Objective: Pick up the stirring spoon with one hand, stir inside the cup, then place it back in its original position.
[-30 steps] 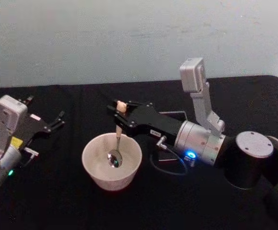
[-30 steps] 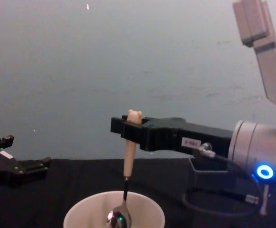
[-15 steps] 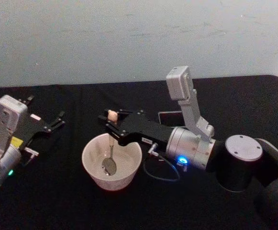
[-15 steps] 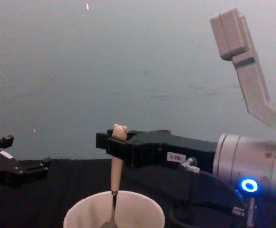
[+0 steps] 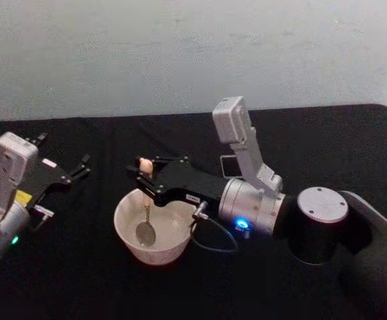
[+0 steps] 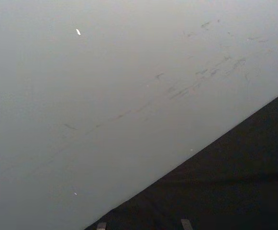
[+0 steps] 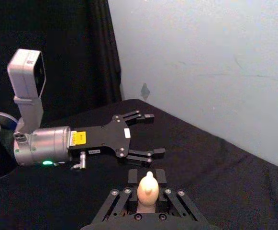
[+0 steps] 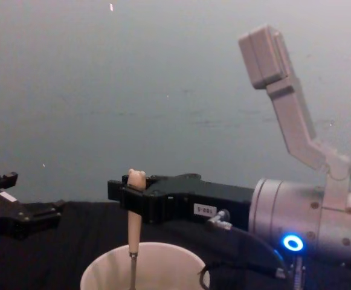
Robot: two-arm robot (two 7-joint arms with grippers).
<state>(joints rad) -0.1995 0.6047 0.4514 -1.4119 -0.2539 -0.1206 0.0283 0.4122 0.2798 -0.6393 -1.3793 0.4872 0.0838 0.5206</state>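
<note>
Pale wall [image 5: 180, 53] backs a black-covered bench [image 5: 80, 287] in the head view. A cream-white cup [image 5: 121, 230] stands left of the bench's middle, nearer the front edge than the back. The right claw [image 5: 143, 175] reaches over the cup's back rim from the right, pinching the beige handle of the stirring spoon [image 5: 146, 213] near its top. The spoon hangs nearly upright, its metal bowl low inside the cup towards the left wall. A corner of the dark grey holder [image 5: 227, 165] peeks out behind the right arm, towards the back edge. The left claw [image 5: 81, 168] sits by the left edge, fingers spread, holding nothing.

From the left wrist, wall and a slanting strip of black bench show.

From the right wrist, the bear-shaped top of the spoon stands up between the closed-in fingers, and the left claw lies beyond it with its fingers parted.

From the chest, the handle stands upright in the right claw's grip, and the thin stem drops below the cup's rim; the left claw rests at the left edge
</note>
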